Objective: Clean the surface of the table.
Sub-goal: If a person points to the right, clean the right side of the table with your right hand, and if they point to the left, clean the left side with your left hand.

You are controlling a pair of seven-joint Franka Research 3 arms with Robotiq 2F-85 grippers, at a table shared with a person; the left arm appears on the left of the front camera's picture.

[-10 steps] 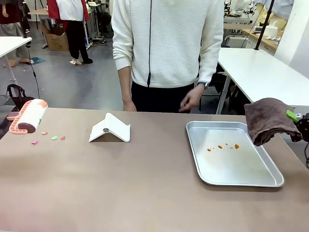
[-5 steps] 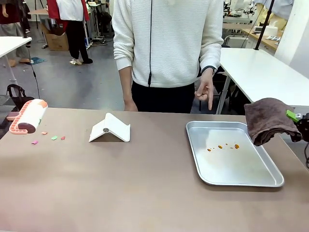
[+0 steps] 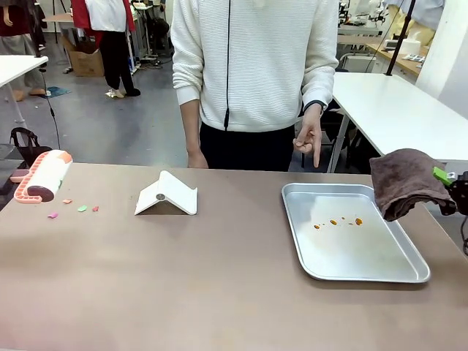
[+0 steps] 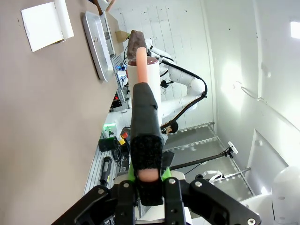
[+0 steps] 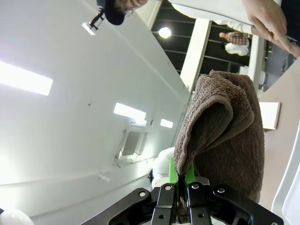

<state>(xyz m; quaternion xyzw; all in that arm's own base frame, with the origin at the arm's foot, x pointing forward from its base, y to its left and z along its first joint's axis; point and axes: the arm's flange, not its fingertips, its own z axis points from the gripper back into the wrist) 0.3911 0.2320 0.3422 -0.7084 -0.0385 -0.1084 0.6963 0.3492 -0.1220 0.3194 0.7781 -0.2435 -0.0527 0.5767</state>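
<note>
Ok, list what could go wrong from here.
The brown towel in the right gripper hangs by the tray; a sweep could snag its rim. The person's hand hovers near the tray's far edge, so a reach there might hit it. The lint roller may push the scraps off the nearby edge of the table.

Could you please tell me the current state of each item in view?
Left gripper: shut on lint roller.
Right gripper: shut on brown towel.
Table: small coloured scraps near left end.
Metal tray: flat on table, orange spots inside.
Person's hand: pointing down toward tray.
</note>
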